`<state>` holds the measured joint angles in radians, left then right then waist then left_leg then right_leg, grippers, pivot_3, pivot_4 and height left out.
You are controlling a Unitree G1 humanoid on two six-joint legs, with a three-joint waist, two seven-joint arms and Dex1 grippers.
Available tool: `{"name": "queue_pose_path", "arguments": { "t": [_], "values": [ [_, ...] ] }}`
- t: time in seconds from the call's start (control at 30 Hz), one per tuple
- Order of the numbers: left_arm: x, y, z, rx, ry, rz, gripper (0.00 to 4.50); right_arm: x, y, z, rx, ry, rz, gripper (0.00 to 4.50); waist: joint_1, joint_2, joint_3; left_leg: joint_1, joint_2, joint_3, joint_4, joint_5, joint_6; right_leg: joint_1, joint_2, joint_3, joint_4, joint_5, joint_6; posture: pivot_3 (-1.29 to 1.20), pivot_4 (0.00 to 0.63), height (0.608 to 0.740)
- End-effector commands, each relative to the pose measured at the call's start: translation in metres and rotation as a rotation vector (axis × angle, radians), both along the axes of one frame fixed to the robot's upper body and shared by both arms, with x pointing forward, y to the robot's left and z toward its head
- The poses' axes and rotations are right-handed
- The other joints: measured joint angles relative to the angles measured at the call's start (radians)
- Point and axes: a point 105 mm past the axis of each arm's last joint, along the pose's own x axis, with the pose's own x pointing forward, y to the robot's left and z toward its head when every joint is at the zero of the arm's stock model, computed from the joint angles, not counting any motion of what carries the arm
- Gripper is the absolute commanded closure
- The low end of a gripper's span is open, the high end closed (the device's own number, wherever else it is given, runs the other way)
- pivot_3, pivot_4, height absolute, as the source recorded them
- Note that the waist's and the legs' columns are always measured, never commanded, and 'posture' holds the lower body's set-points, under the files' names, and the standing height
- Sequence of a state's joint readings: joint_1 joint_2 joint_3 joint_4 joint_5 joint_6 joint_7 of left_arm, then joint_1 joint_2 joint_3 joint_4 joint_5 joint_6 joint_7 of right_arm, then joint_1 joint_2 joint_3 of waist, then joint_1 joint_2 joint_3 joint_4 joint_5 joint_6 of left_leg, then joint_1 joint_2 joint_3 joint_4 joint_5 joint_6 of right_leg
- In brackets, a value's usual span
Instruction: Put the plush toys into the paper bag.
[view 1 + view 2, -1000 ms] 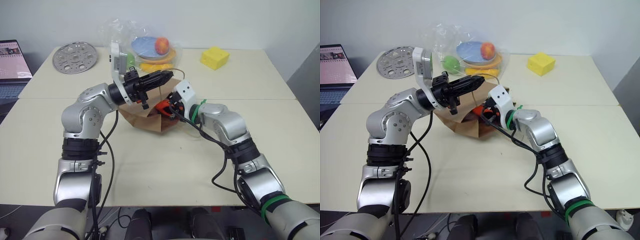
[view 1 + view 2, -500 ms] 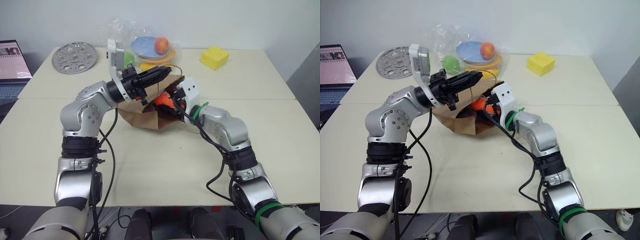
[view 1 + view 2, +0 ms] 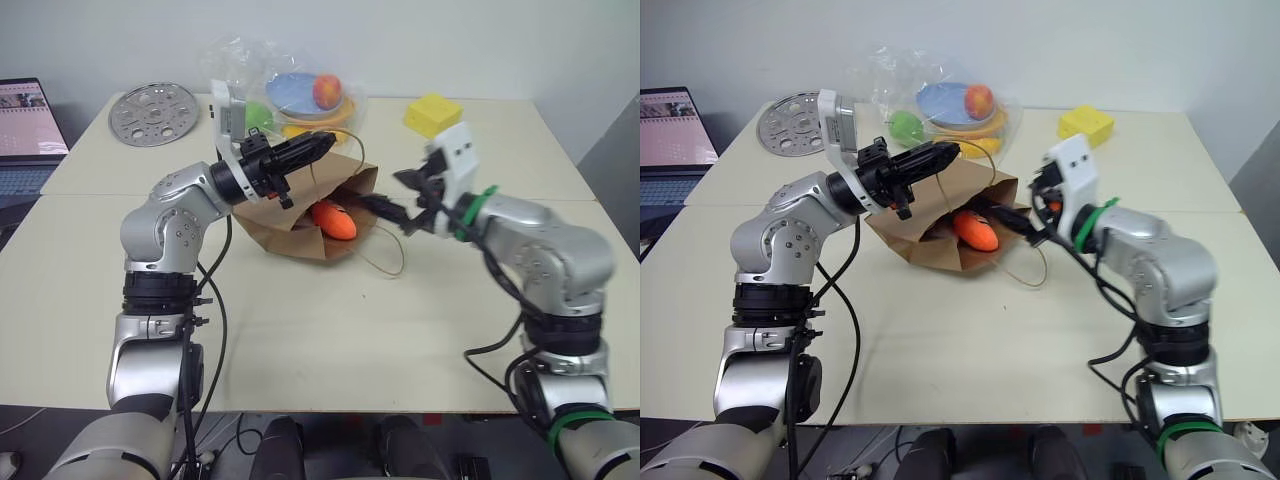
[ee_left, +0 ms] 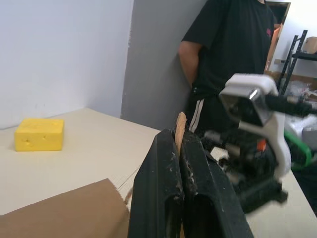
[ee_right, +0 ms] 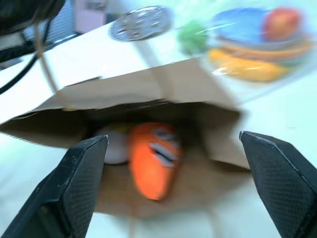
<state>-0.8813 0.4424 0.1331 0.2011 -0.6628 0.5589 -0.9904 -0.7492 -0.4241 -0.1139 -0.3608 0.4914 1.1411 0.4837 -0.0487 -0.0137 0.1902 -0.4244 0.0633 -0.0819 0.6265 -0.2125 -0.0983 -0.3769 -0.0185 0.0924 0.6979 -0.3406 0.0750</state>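
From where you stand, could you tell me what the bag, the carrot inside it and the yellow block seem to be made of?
The bag looks like matte brown kraft paper: creased walls, twisted loop handle. The carrot seems soft plush fabric, bright orange, with a cartoon face seen in the right wrist view. The yellow block looks like matte foam or soft plastic with cheese-like holes; which one is unclear.

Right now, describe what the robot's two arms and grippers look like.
Both arms are silver-grey metal shells with black joint rings, and loose black cables run along them. The left gripper and the right gripper each have two black fingers. White camera housings sit at both wrists. The right arm wears green bands, near the wrist and low on the arm.
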Motion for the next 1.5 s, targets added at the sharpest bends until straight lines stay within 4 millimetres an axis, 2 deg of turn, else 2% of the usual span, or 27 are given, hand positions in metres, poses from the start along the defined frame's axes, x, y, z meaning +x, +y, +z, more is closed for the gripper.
{"name": "queue_pose_path", "arguments": {
  "t": [0.03,0.13,0.23,0.33,0.37,0.43,0.5,0.6,0.77,0.87,0.93,1.0,1.13,1.27,1.3,1.33,1.5],
  "values": [
    [-0.008,0.004,0.037,-0.071,-0.089,-0.019,4.5,-0.006,-0.025,0.004,-0.002,-0.025,-0.052,0.05,-0.001,0.0,0.0,0.0,0.0,0.0,0.0,0.0,0.0,0.0,0.0,0.0,0.0,0.0,0.0,0.0,0.15,0.74],
    [-0.009,0.003,0.044,-0.085,-0.101,-0.023,4.5,-0.009,-0.047,-0.008,-0.054,0.017,-0.095,0.05,-0.001,0.0,0.0,-0.001,0.0,0.0,0.0,0.0,0.0,0.0,0.0,0.0,-0.001,0.0,0.0,0.0,0.15,0.74],
    [-0.008,0.003,0.04,-0.071,-0.094,-0.025,4.5,-0.007,-0.067,-0.036,-0.072,0.132,-0.17,0.05,-0.002,0.0,0.0,0.0,0.0,0.0,0.0,0.0,0.0,0.0,0.0,0.0,-0.001,0.0,0.0,0.0,0.15,0.74],
    [-0.006,0.004,0.035,-0.059,-0.087,-0.019,4.5,-0.011,-0.057,-0.065,0.057,0.272,-0.18,0.05,-0.009,0.0,0.0,0.0,0.0,0.0,0.0,0.0,0.0,0.0,0.0,0.001,0.0,0.0,0.0,0.0,0.15,0.74],
    [-0.006,0.004,0.034,-0.057,-0.088,-0.018,4.5,-0.013,-0.054,-0.068,0.084,0.283,-0.182,0.05,-0.012,0.0,0.0,0.0,0.0,0.001,0.0,0.0,0.0,0.0,0.0,0.001,0.0,0.0,0.0,0.0,0.15,0.74],
    [-0.007,0.005,0.034,-0.053,-0.086,-0.016,4.5,-0.029,-0.033,-0.068,0.096,0.281,-0.082,0.05,-0.01,0.001,0.001,0.0,0.0,0.0,0.0,0.0,0.0,-0.001,0.0,0.001,0.001,0.0,0.0,0.0,0.15,0.74],
    [-0.008,0.006,0.031,-0.048,-0.082,-0.015,4.5,-0.043,-0.02,-0.073,0.115,0.328,-0.019,0.05,-0.009,0.001,0.001,-0.001,0.0,0.001,0.0,0.0,0.0,-0.001,0.0,0.001,0.001,0.0,0.0,0.0,0.15,0.74],
    [-0.009,0.006,0.028,-0.045,-0.076,-0.014,4.5,-0.052,-0.014,-0.09,0.268,0.466,-0.024,0.05,-0.008,0.0,0.0,0.0,0.0,0.0,0.0,0.0,0.0,0.0,0.0,0.0,0.0,0.0,0.0,0.0,0.15,0.74],
    [-0.011,0.005,0.025,-0.036,-0.078,-0.01,4.5,-0.05,-0.011,-0.101,0.553,0.598,-0.081,0.05,-0.006,0.001,0.001,0.0,0.0,-0.001,0.0,0.0,0.0,0.0,0.0,0.0,0.001,0.0,0.0,0.0,0.15,0.74],
    [-0.012,0.006,0.024,-0.028,-0.082,-0.007,4.5,-0.035,-0.011,-0.109,0.795,0.681,-0.185,0.05,-0.007,0.002,0.001,0.001,0.0,-0.001,0.0,0.0,0.0,0.0,0.0,-0.001,0.002,0.0,0.0,0.0,0.15,0.74],
    [-0.012,0.005,0.025,-0.029,-0.083,-0.006,4.5,-0.024,-0.015,-0.105,0.895,0.672,-0.241,0.05,-0.004,0.002,0.001,0.001,0.0,0.0,0.0,0.0,0.0,0.0,0.0,0.001,0.002,0.0,0.0,0.0,0.15,0.74],
    [-0.013,0.005,0.025,-0.03,-0.083,-0.008,4.5,-0.012,-0.023,-0.092,0.968,0.624,-0.262,0.05,0.0,0.002,0.001,0.0,0.0,0.0,-0.001,0.0,0.0,0.0,0.0,0.0,0.002,0.0,0.0,0.0,0.15,0.74],
    [-0.014,0.004,0.025,-0.03,-0.081,-0.011,4.5,-0.007,-0.028,-0.086,0.962,0.613,-0.27,0.05,-0.009,0.002,0.001,0.0,0.0,0.001,-0.001,0.0,0.0,-0.001,0.0,0.001,0.002,0.0,0.0,0.0,0.15,0.74],
    [-0.014,0.003,0.025,-0.027,-0.083,-0.009,4.5,-0.013,-0.013,-0.078,0.933,0.617,-0.16,0.05,-0.013,0.003,0.001,0.001,0.0,0.001,-0.003,0.0,0.0,-0.002,0.0,0.001,0.002,0.0,0.0,0.0,0.15,0.74],
    [-0.014,0.003,0.025,-0.026,-0.082,-0.01,4.5,-0.016,-0.008,-0.077,0.926,0.628,-0.131,0.42,-0.013,0.003,0.001,0.0,0.0,0.001,-0.003,0.0,0.0,-0.002,0.0,0.001,0.002,0.0,0.0,0.0,0.15,0.74],
    [-0.014,0.002,0.025,-0.026,-0.082,-0.011,4.5,-0.018,-0.003,-0.077,0.908,0.632,-0.108,0.59,-0.013,0.003,0.001,0.0,0.0,0.001,-0.003,0.0,0.0,-0.002,0.0,0.001,0.002,0.0,0.0,0.0,0.15,0.74],
    [-0.013,0.002,0.024,-0.02,-0.083,-0.01,4.5,-0.018,0.007,-0.083,0.862,0.67,-0.097,0.59,-0.013,0.003,0.001,0.0,0.0,0.001,-0.003,0.0,0.0,-0.002,0.0,0.001,0.002,0.0,0.0,0.0,0.15,0.74]
  ]
}}
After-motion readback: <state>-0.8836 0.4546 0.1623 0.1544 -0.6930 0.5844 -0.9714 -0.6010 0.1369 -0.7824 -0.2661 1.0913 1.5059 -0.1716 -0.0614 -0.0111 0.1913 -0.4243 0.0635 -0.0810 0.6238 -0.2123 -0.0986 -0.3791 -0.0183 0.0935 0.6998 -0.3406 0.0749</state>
